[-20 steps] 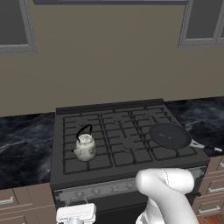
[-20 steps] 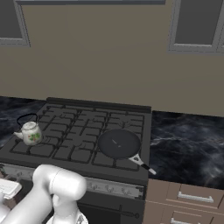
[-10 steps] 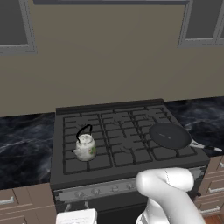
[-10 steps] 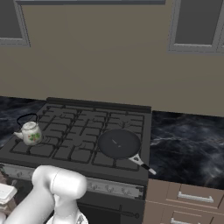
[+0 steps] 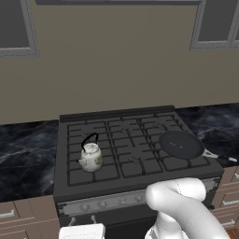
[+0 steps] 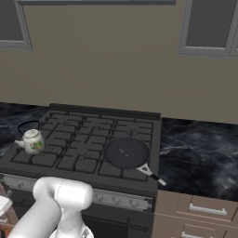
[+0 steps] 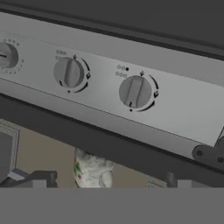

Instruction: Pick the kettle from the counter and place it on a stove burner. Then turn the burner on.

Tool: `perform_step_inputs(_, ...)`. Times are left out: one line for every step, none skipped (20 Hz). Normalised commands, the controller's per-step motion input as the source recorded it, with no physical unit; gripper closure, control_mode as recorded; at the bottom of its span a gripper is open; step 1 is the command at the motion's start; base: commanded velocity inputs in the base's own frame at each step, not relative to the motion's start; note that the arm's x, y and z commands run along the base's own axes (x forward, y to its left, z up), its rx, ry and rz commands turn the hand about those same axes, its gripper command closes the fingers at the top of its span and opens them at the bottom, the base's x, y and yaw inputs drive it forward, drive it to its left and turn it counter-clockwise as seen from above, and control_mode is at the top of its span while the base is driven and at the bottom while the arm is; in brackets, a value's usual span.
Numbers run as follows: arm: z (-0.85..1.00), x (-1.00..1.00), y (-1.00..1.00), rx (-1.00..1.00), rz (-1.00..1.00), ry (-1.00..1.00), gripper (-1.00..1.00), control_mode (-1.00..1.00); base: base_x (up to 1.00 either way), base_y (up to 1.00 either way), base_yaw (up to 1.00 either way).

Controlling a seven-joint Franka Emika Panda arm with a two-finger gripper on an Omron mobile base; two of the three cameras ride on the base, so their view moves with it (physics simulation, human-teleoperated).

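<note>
Hand is low at the front of the wide black six-burner gas stove, facing its grey front strip of small round knobs. Fingers stand wide, holding nothing; only the dark tips show at the bottom of the hand view.

Two grey round knobs sit ahead: one left of centre, one about centre; a third is cut off at the left edge.

The small squat cream kettle with black arched handle is already upright on the front-left square cast-iron grate section, so I judge placement done; knob turn is next.

To do it well: pick the knob mapped to the front-left burner. I can't tell which from here. Centre the fingers on it, push straight in, close across its ridge, rotate about its axis.

Further right on the stove: a flat round dark frying pan. The glossy black white-veined countertop flanks both sides.
</note>
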Motion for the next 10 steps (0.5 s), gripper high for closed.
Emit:
perform_step_inputs(0.28, -0.11, -0.11, 0.0, 0.0, 0.0, -1.0, -1.0, 0.0, 0.0, 0.0)
perform_step_inputs(0.21, -0.03, -0.15, 0.0, -0.01, 0.0, -1.0, -1.0, 0.0, 0.0, 0.0)
perform_step_inputs(0.15, 0.0, -0.16, 0.0, -0.01, 0.0, -1.0, -1.0, 0.0, 0.0, 0.0)
perform_step_inputs(0.09, 0.0, -0.16, 0.0, -0.01, 0.0, -1.0, -1.0, 0.0, 0.0, 0.0)
perform_step_inputs(0.01, 0.0, -0.17, 0.0, 0.0, 0.0, -1.0, -1.0, 0.0, 0.0, 0.0)
perform_step_inputs(0.0, 0.0, -0.18, 0.0, 0.0, 0.0, -1.0, -1.0, 0.0, 0.0, 0.0)
perform_step_inputs(0.0, 0.0, -0.18, 0.0, 0.0, 0.0, -1.0, -1.0, 0.0, 0.0, 0.0)
perform_step_inputs(0.0, 0.0, -0.19, 0.0, 0.0, 0.0, -1.0, -1.0, 0.0, 0.0, 0.0)
perform_step_inputs(0.0, 0.0, -0.16, 0.0, 0.0, 0.0, -1.0, -1.0, 0.0, 0.0, 0.0)
perform_step_inputs(0.0, 0.0, -0.16, 0.0, 0.0, 0.0, -1.0, -1.0, 0.0, 0.0, 0.0)
